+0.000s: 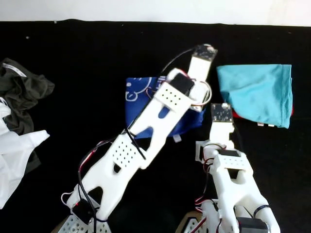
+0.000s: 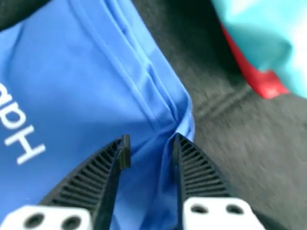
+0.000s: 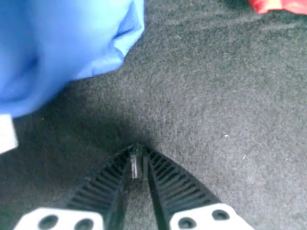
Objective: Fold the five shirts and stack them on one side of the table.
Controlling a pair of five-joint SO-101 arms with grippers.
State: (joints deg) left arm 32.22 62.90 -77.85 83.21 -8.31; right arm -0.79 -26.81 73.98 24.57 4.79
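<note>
Blue shirt: the blue shirt (image 1: 138,111) lies flat near the middle of the table (image 1: 73,48), toward its far edge, white print up. It looks partly folded, with a layered hem along the side that faces the stack.

Left gripper: the left gripper (image 2: 151,143) is low over that hem, fingers apart, one on each side of a raised pleat at the shirt's corner. The cloth sits between them but is not pinched yet. This looks like the line-up for a grasp, either to fold the shirt again or to drag it.

Right gripper: the right gripper (image 3: 137,158) hangs over bare table just beside the blue shirt's near corner, fingers together and holding nothing. It is probably parked there to stay out of the way.

Stack: the teal shirt (image 1: 257,94) lies folded toward the table's right edge on top of a red shirt (image 2: 256,76), which shows only as a strip beneath. The two look finished.

Waiting pile: a dark shirt (image 1: 24,90) and a white shirt (image 1: 14,155) lie crumpled at the left edge, well apart from the arms.

Progress: two shirts are stacked, one is partly folded and two are unfolded, so the task is roughly halfway.

Risk: a pinch on the top layer alone could peel the fold open.
</note>
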